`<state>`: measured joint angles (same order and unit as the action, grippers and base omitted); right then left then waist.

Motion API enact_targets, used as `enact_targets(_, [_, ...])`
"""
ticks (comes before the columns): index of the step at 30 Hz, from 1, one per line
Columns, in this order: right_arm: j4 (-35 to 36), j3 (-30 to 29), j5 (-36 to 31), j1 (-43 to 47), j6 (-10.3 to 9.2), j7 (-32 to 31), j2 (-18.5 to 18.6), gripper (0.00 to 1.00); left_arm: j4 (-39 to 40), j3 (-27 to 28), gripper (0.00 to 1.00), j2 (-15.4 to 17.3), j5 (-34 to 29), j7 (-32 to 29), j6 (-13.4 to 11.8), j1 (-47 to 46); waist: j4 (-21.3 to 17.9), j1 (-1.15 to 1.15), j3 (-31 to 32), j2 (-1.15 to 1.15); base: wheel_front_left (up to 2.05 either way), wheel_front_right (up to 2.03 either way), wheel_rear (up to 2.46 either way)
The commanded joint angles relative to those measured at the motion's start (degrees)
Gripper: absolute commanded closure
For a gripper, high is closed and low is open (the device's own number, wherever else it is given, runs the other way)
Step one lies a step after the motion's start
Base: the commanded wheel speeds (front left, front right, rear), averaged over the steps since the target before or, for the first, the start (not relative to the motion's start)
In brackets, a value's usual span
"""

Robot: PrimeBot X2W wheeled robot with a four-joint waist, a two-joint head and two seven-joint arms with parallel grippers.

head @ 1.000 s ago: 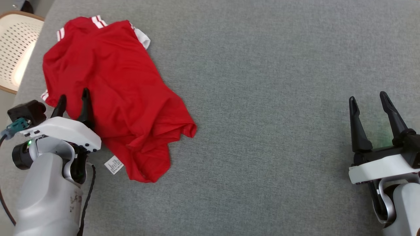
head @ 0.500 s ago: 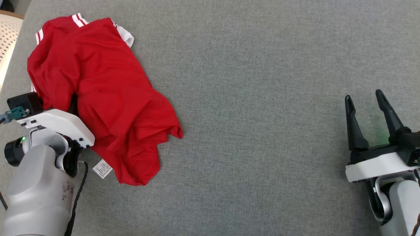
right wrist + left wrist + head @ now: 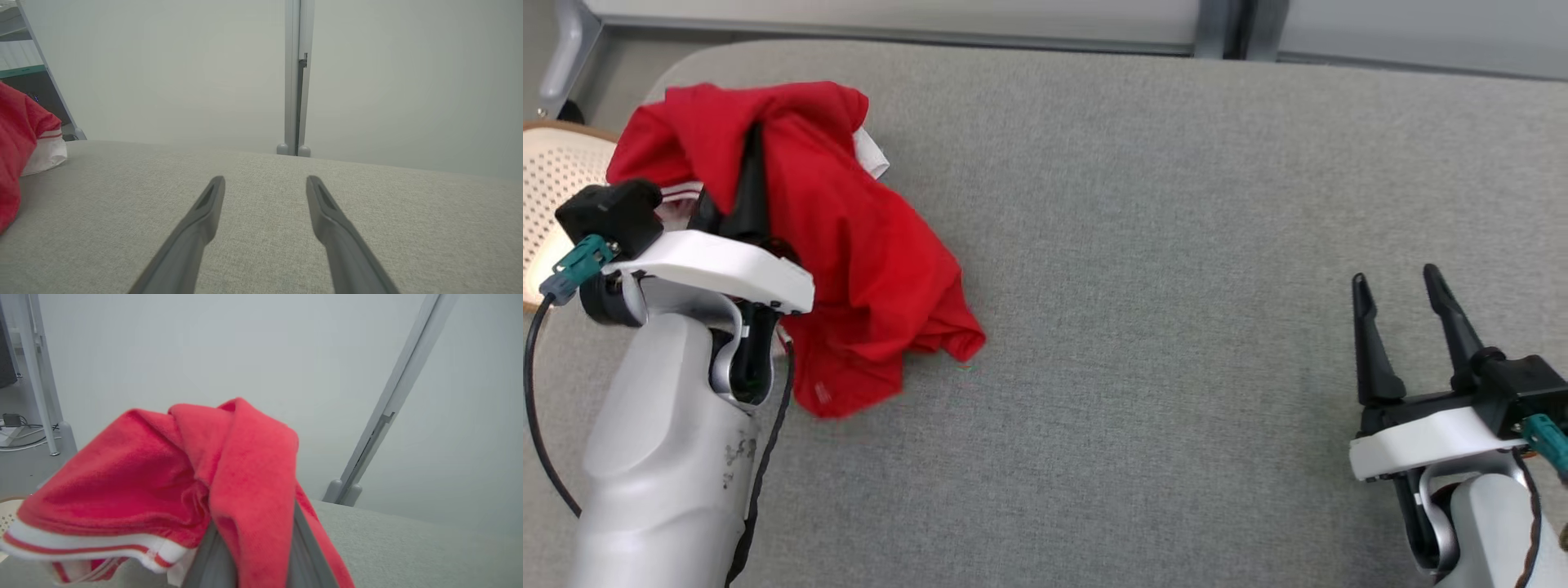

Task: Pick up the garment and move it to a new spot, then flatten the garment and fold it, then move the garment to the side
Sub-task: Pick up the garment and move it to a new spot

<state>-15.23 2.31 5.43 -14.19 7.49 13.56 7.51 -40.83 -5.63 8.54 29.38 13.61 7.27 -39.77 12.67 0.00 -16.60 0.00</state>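
Lifted since a second ago, the red jersey [image 3: 866,245], white-striped at its cuffs, hangs bunched from the left tool [image 3: 737,192], which pinches a fold, fingertips buried in cloth. Its hem rests on the left part of the grey surface [image 3: 1160,286]. Its tag [image 3: 822,393] is blurred, unreadable. The right tool [image 3: 1395,276] stands spread above the surface's near-right part.

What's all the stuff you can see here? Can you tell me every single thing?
shirt: one, red with white stripes, left end of the table, bunched and partly lifted
table: one, grey cloth top, under the shirt
chair: one, cream with little holes, beside the table's left edge
metal posts: two, grey, behind the table's far edge
left gripper: one, dark fingers, jaws shut on the shirt
right gripper: one, dark fingers, jaws open, at the table's right end
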Motion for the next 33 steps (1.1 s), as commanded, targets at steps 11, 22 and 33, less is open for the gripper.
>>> enact_targets(11, [-1.86,-1.49,1.09,-1.08,0.00,1.58,-2.26,0.00,28.98,-5.13,1.00,-3.94,1.82,-7.50,-4.47,4.63,-6.63,0.00,4.95,0.00,0.00,0.00,0.00])
enact_targets(22, [1.91,-4.56,0.94,-3.01,0.01,1.68,-3.30,0.00,34.70,-21.34,1.00,-5.51,9.92,-1.86,-17.88,3.35,-12.59,0.00,2.36,0.00,0.00,0.00,0.00])
enact_targets(33, [1.64,-3.25,1.53,-3.72,0.01,1.70,-4.15,0.00,18.39,-35.76,0.00,-5.66,15.41,1.52,-22.18,2.33,-16.36,0.00,0.27,0.00,0.00,0.00,0.00])
